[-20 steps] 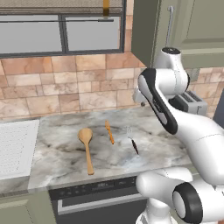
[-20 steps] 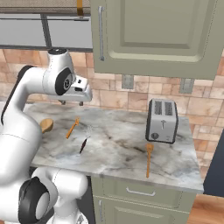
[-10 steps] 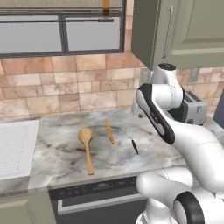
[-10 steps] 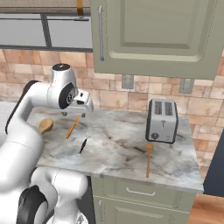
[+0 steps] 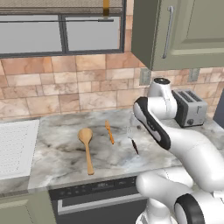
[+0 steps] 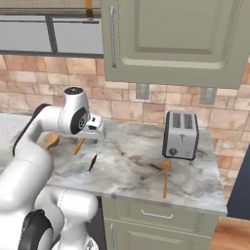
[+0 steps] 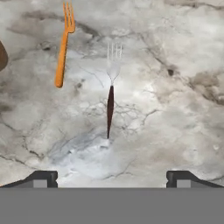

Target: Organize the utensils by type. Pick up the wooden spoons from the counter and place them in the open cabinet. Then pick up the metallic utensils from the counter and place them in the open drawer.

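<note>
Surface (image 5: pixel 65 153): grey-white marbled slab on which all utensils were laid.
Cabinet (image 6: pixel 171 39): sage-green, mounted above the surface; door seen shut in the right base view.
Toaster (image 6: pixel 180 134): stood at the wall.
Long wooden spoon (image 5: pixel 87 146): lay flat, left of the others.
Orange fork-shaped utensil (image 7: pixel 63 46): lay just beside the metallic fork.
Metallic fork (image 7: pixel 110 94): silvery tines, dark handle; lay below the claw.
Claw (image 7: pixel 111 179): jaws spread wide, nothing gripped, above the fork.
</note>
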Available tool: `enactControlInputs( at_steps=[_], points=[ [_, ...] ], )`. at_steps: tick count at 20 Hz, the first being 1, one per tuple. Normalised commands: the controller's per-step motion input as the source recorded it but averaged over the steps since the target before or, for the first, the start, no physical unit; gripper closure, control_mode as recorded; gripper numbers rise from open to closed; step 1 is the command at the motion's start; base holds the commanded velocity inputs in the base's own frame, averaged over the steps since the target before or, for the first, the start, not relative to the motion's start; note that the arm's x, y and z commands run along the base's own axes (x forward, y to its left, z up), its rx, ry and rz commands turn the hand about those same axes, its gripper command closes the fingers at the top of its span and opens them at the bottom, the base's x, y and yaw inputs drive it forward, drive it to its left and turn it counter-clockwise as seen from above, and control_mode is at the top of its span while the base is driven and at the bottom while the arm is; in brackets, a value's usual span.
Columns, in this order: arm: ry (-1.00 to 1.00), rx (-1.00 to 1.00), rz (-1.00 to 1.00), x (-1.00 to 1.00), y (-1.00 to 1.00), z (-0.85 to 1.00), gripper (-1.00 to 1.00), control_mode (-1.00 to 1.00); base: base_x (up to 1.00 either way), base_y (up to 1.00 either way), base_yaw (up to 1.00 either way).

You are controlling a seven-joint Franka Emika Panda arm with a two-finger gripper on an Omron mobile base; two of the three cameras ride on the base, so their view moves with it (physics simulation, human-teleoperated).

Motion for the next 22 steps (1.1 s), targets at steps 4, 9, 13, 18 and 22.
enactControlInputs(
  at_steps=[4,9,13,18,22],
  points=[
    [0.14,0.00,0.00,0.23,0.00,-0.44,-1.00,-1.00,0.00,0.00,0.00],
    [0.15,0.00,0.00,0.27,0.01,-0.47,-1.00,-1.00,0.00,0.00,0.00],
    [0.09,0.00,0.00,0.24,0.07,-0.52,-1.00,-1.00,0.00,0.00,0.00],
    [0.04,0.00,0.00,0.20,0.19,-0.43,-1.00,-1.00,0.00,0.00,0.00],
    [0.00,0.00,0.00,0.16,0.06,-0.31,-1.00,-1.00,0.00,0.00,0.00]
  ],
)
